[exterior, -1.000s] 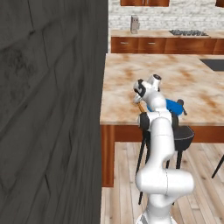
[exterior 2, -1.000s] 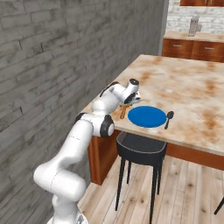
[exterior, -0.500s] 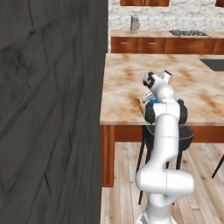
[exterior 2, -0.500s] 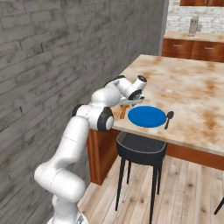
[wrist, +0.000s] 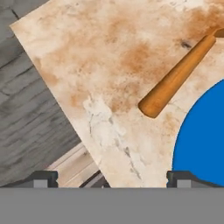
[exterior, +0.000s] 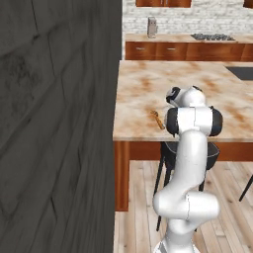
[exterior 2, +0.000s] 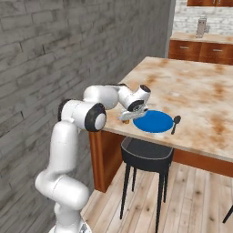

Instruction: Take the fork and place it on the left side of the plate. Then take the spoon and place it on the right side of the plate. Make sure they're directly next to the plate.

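The orange-brown fork lies flat on the marble counter, just left of the blue plate. In the hand view its handle runs slantwise, its end close to the plate's rim with a thin strip of counter between. My gripper hovers low over the counter's near edge beside the plate's left rim; in the hand view it is open, with nothing between its fingertips. A dark spoon rests by the plate's right rim. My arm hides the plate in the left base view.
A dark brick wall stands close on the left of the counter. A black stool sits under the counter's near edge below the plate. Wooden cabinets line the back wall.
My jaws have spread to full width, and the hand has drawn back from the fork toward the counter's near edge. The arm's elbow has swung over. The fork stays on the counter.
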